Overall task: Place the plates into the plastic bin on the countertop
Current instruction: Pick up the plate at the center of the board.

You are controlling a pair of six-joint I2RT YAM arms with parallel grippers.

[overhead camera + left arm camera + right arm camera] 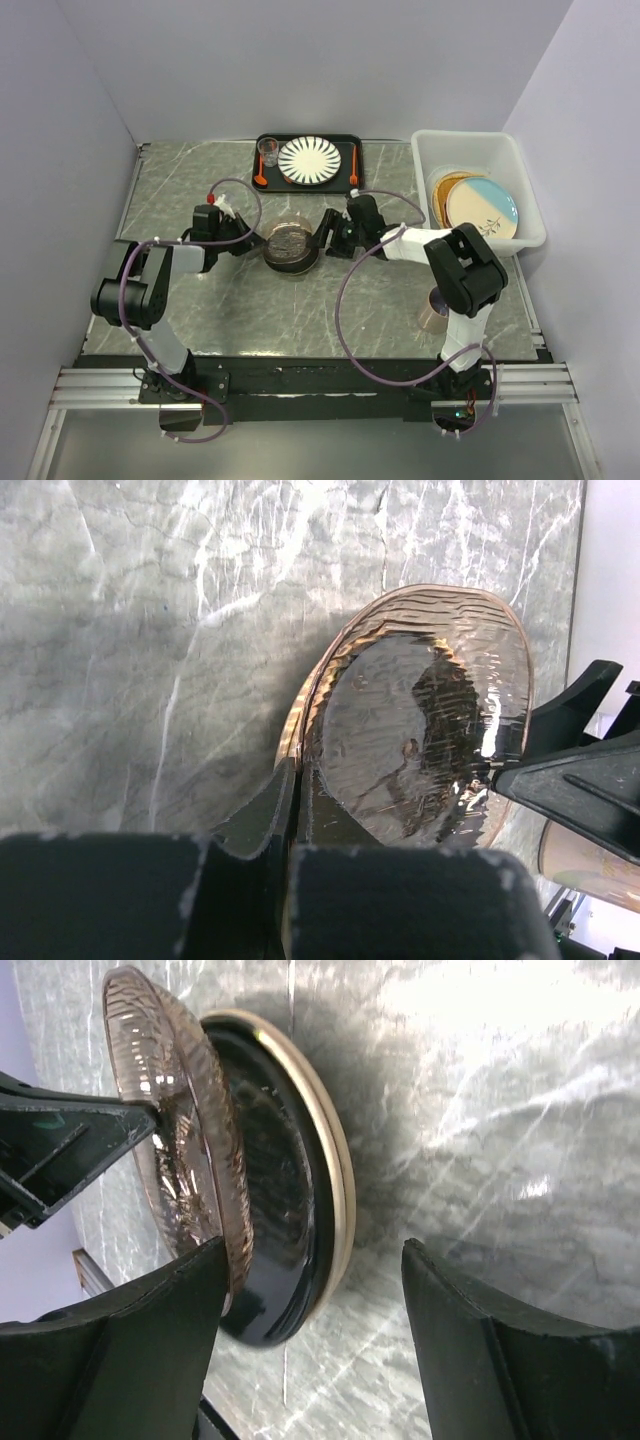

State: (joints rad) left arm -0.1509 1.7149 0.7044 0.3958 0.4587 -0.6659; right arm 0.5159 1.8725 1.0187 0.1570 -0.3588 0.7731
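Note:
A dark brown patterned plate (290, 243) lies tilted on a small black plate (285, 1200) with a tan rim, mid-countertop (330, 310). My left gripper (247, 240) is shut on the brown plate's left rim (300, 710), its fingers (255, 815) pinching the edge. On the plate's right side my right gripper (326, 238) stands open. Its jaws (315, 1260) straddle the edges of both plates, and one finger (170, 1300) is right against the brown rim. The plastic bin (440, 150) at back right holds a pale blue-cream leaf plate (482, 212) over a tan one (445, 190).
A black tray (345, 150) at the back centre carries a white plate with dark radial stripes (309, 159), a small glass (268, 150) and orange utensils. A tan cup-like object (435, 310) stands near the right arm's base. Walls close in on three sides.

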